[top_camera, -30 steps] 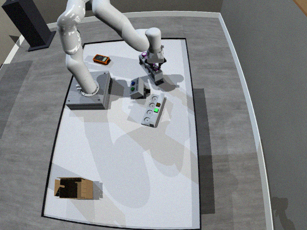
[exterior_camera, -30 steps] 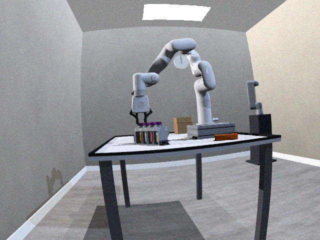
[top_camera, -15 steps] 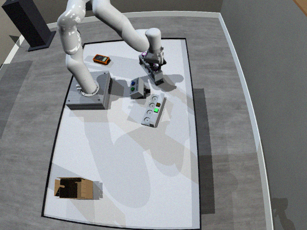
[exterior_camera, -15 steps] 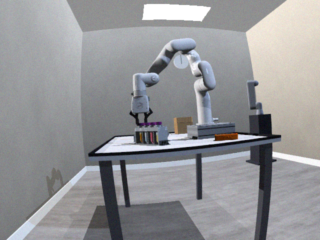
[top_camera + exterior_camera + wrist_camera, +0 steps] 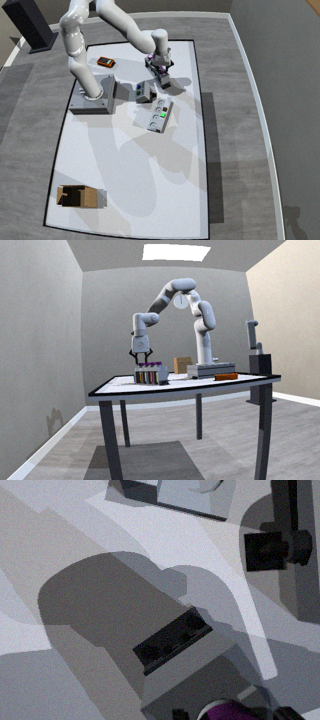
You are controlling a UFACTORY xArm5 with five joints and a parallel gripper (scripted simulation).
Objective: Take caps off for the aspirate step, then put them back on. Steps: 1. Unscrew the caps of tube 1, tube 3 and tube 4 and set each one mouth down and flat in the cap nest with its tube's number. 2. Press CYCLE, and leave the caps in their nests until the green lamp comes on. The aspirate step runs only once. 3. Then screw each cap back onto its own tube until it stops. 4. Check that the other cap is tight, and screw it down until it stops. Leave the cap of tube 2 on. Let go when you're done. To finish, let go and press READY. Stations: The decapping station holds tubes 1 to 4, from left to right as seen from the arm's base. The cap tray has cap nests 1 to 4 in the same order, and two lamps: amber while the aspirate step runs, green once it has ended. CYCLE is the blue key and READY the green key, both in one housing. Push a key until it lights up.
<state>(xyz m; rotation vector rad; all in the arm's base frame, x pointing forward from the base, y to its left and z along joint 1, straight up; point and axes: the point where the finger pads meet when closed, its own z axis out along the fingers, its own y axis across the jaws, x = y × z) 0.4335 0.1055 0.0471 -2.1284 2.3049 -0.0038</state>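
The decapping station [image 5: 158, 72] stands on the white mat with purple caps on its tubes [image 5: 151, 364]. My gripper [image 5: 141, 360] points straight down over the leftmost cap in the exterior view. It is open, and its fingers stand on either side of that cap [image 5: 162, 71]. The same cap shows at the bottom edge of the wrist view [image 5: 225, 712]. The cap tray [image 5: 160, 116] has empty nests, and its green lamp [image 5: 162, 115] is lit. The key housing [image 5: 143, 92] carries the blue key [image 5: 138, 86] and the green key [image 5: 138, 93].
An orange device [image 5: 105, 62] lies behind the arm's base block [image 5: 92, 98]. An open cardboard box [image 5: 77, 196] sits at the mat's front left corner. A dark stand [image 5: 28, 23] is off the table at the back left.
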